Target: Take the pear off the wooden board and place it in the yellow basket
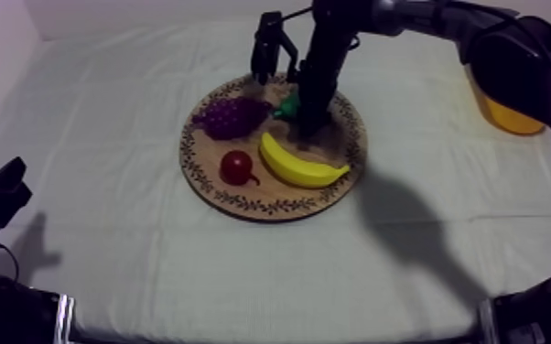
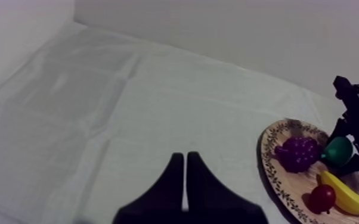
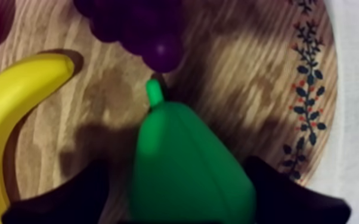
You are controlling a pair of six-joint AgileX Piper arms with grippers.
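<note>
**Right gripper closing on the pear over the board**

Black fingers (image 3: pixel 86 190) of the right gripper (image 3: pixel 179 173) stood wide open round the green pear (image 3: pixel 182 161), one on each flank, its stem towards the grapes (image 3: pixel 140 30). The pear (image 1: pixel 287 105) sat at the far part of the wooden board (image 1: pixel 270 197), just beside the grapes (image 1: pixel 233 116). It rested on the wood.

On the board's near half lay the banana (image 1: pixel 299 163), and the small red fruit (image 1: pixel 236 166) lay just to its left.

The yellow basket (image 1: pixel 508 114) stood well apart from the board, off its right side, partly hidden behind the right arm.

The left gripper (image 2: pixel 185 173) was far to the board's left and nearer the camera, over the grey-white cloth (image 2: pixel 98 119), its fingers pressed together in a narrow wedge with nothing between them.
</note>
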